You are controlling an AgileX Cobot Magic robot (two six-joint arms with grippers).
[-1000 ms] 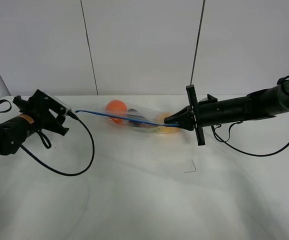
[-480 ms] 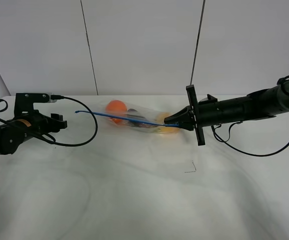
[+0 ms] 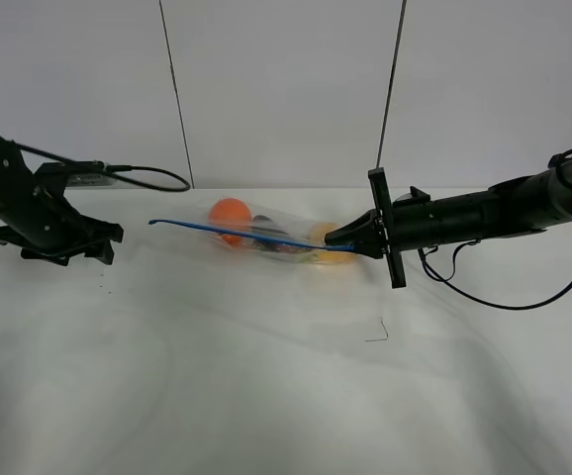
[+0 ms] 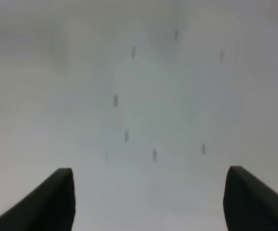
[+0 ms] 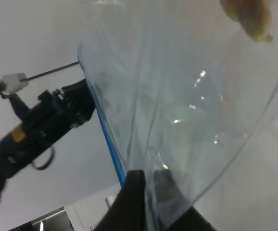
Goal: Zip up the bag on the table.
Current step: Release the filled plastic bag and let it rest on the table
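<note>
Lying left-to-right, the bag (image 3: 266,236) (blue zip strip (image 3: 217,231) running lengthwise).

The clear, crinkly bag (image 3: 284,240) lies on its side at the back middle of the white bench (image 3: 266,396), orange, dark and yellow produce (image 3: 229,212) inside, its blue zip strip (image 3: 207,229) stretching out leftward.

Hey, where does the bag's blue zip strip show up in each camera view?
Exterior high: the blue zip strip slants across the picture's middle, from its free end to the right pincer.
Left wrist: not in it; only table beyond the open left pincer.
Right wrist: it edges the clear bag, running from the right pincer toward the left arm.
Shared landmark: the right pincer shut on the bag.
</note>
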